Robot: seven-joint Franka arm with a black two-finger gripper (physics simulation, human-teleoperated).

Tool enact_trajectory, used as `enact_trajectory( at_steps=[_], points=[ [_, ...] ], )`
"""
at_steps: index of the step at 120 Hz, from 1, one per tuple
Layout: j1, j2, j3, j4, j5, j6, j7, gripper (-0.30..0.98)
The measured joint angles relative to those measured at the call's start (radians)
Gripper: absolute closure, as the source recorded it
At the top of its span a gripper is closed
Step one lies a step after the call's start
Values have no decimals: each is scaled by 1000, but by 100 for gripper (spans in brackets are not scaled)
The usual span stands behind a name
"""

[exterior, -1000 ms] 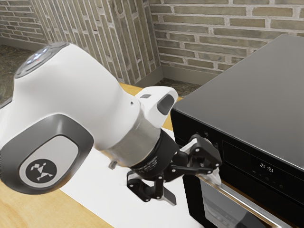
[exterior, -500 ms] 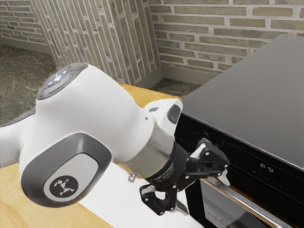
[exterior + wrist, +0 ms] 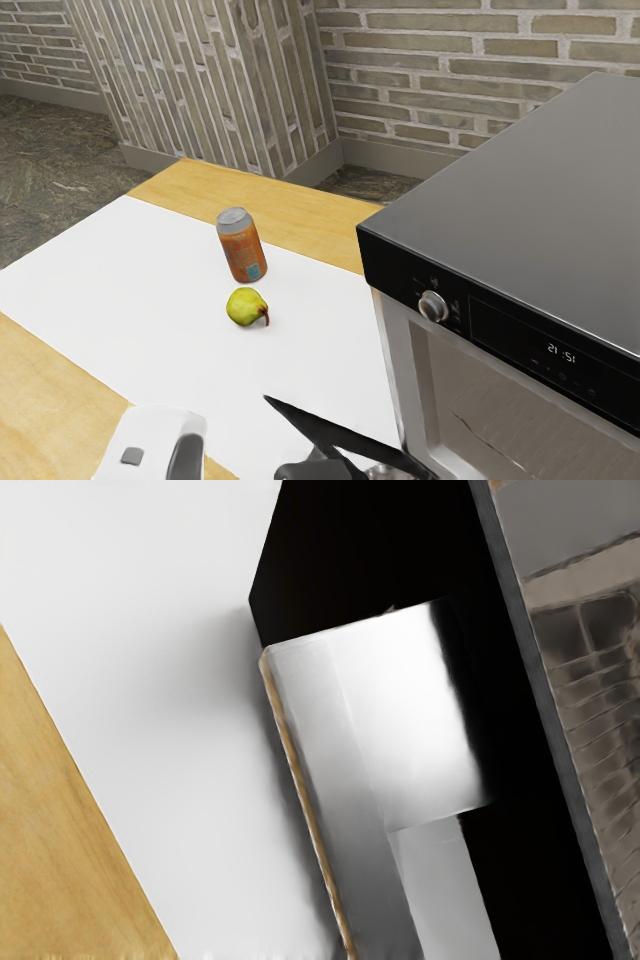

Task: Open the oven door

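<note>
At the exterior view's left, the pale tabletop (image 3: pixel 45 395) carries a white sheet (image 3: pixel 110 285), and the robot's arm (image 3: pixel 150 445) sits low at the near edge. That low reach suits a door that drops outward, its handle following a downward arc. Farther right, the can (image 3: pixel 242 248) stands upright with the pear (image 3: pixel 247 307) just beside it, both on the sheet and apart from the door, which probably keeps them out of its swing.

Next comes the tool (image 3: pixel 316 468), right by the door (image 3: pixel 338 430); how far open it is, and whether it has hold of anything, cannot be told. In the wrist view the handle (image 3: pixel 365 720) lies close under the hand, likely so the robot can draw or press the door down.

The door juts out over the sheet, away from the oven (image 3: pixel 520 200), whose front opening is uncovered below the knob (image 3: pixel 433 306). The task looks largely done; a little more downward travel may remain, with slipping off the handle the main risk.
</note>
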Motion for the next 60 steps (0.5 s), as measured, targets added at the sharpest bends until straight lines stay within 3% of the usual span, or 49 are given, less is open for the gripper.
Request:
enact_trajectory(
  at_steps=[10, 14, 18, 22, 31, 37, 41, 46, 60],
  points=[
    [36, -250, -98, -30, -92, -54, 7, 0],
    [36, -284, -113, -29, -113, -73, 9, 0],
    [31, -227, -77, 9, -99, -102, 13, 0],
    [25, -63, 60, 150, 0, -165, 30, 1],
    [-78, 410, 410, 568, 360, -369, 119, 0],
    [-201, 646, 703, 738, 508, -493, 164, 0],
    [-230, 731, 819, 773, 543, -560, 177, 0],
    [-241, 780, 889, 777, 559, -629, 183, 0],
    [-203, 814, 929, 743, 568, -759, 200, 0]
  ],
)
